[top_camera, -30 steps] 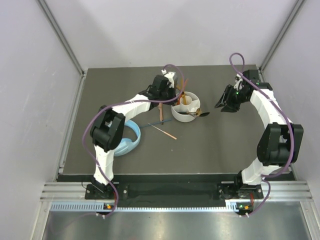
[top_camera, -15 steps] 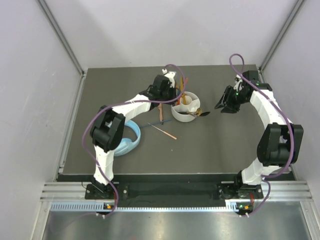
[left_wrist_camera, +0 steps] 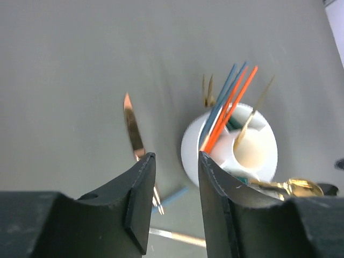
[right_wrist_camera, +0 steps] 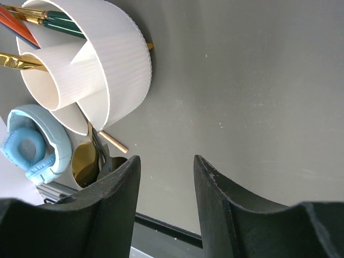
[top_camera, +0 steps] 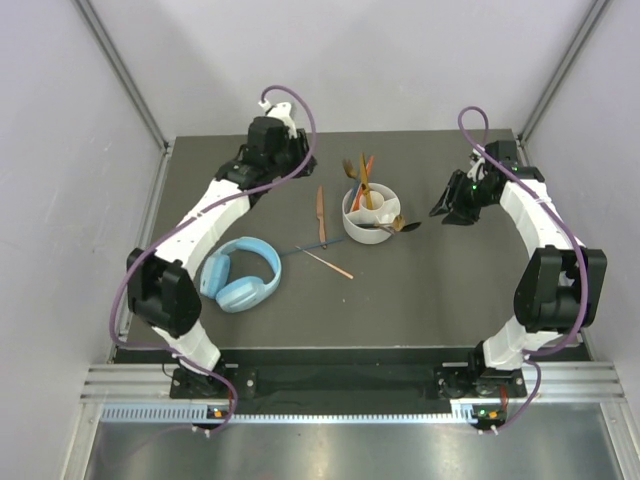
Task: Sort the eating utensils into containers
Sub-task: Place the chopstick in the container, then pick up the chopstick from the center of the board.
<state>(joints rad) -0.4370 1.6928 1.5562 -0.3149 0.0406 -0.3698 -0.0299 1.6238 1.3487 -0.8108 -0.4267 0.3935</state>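
The round white holder [top_camera: 349,226] stands on the far middle of the table [top_camera: 450,290], divided inside into compartments. The job looks partly done. Orange chopsticks [left_wrist_camera: 230,103] and teal chopsticks [left_wrist_camera: 221,100] lean together in one compartment, their tips fanning up over the far rim. A gold fork [top_camera: 362,172] rises from the holder as well. A gold spoon [top_camera: 394,226] lies at the holder's near right side, touching the wall; from the right wrist view its handle seems to rest inside a compartment, so it probably counts as sorted. Just left of the holder lie three loose pieces. A bronze utensil [top_camera: 320,204] points far and near, a blue chopstick [top_camera: 308,246] lies near it, and a pale chopstick [top_camera: 330,264] sits slightly nearer. These appear to be what is left. Light blue headphones [top_camera: 240,276] sit further left and nearer, apart from all of it. The left gripper [left_wrist_camera: 173,161] hangs well to the far left of the holder, its jaws apart and empty. The right gripper [top_camera: 452,208] hovers right of the holder, jaws likewise parted around nothing.
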